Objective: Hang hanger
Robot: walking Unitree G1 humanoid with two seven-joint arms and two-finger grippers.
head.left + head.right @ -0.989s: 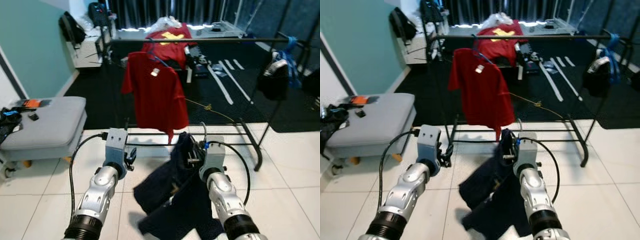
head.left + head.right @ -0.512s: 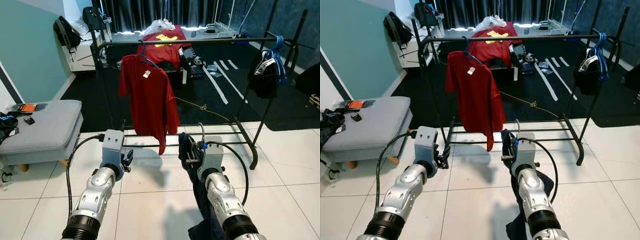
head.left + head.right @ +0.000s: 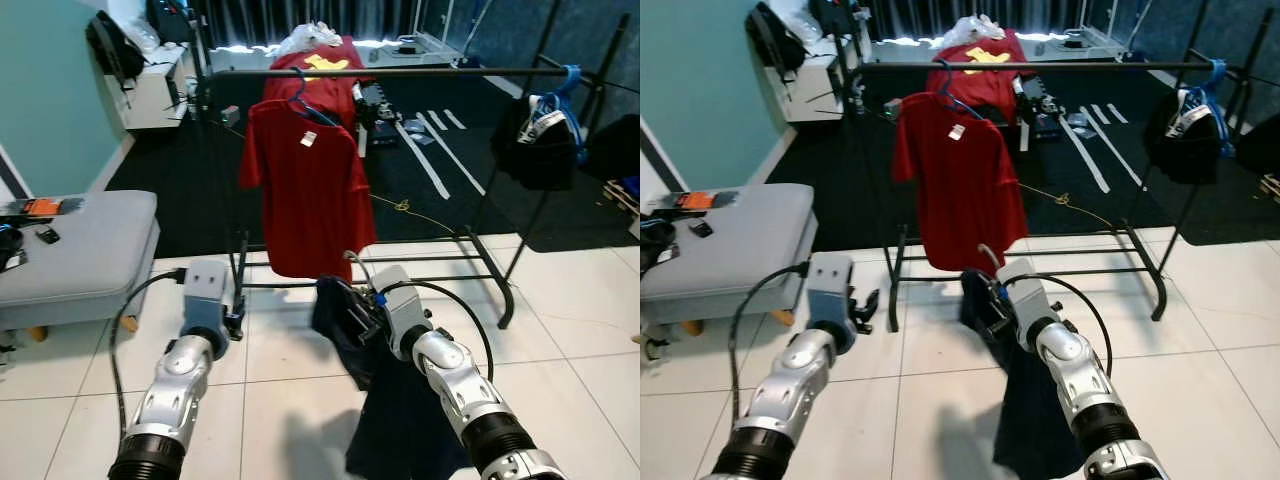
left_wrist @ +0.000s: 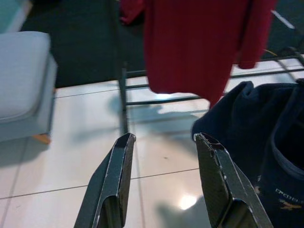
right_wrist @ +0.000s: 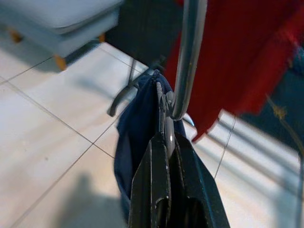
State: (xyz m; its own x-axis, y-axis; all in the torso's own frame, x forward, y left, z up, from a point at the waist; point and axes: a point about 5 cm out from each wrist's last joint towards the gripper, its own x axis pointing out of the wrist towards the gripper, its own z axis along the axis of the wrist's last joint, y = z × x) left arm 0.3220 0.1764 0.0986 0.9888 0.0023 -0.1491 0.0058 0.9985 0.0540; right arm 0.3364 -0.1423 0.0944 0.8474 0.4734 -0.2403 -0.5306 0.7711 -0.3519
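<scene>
gripping a metal hanger (image 5: pixel 189 57) by the base of its hook, the right end effector (image 5: pixel 164 142) is pinching the wire with its two black fingers pressed together around it, and a dark navy garment (image 3: pixel 395 400) is draping from that hanger down toward the white tiled floor (image 3: pixel 290 400). the hanger and garment are sitting low in front of the black clothes rack (image 3: pixel 400 72), below its top rail and just before its lower bars, not on the rail. a red t-shirt (image 3: pixel 310 190) is hanging from a blue hanger (image 3: pixel 303 95) on the rack's rail, toward the rack's left end, and the navy garment's top is lying just beside the shirt's lower hem. the left end effector (image 4: pixel 164 142) is hovering to the left of the navy garment, near the rack's left upright, with its fingers (image 4: pixel 118 175) spread apart and nothing between them; through the gap the tiles and the rack's lower bar are showing. a grey cushioned bench (image 3: pixel 70 250) is standing well to the left of the rack, with small items on its far end. at the rack's right end a dark cloth item with blue hangers is hanging. behind the rack a dark carpet is spreading, with another red garment (image 3: pixel 320 62) piled on furniture beyond it.
</scene>
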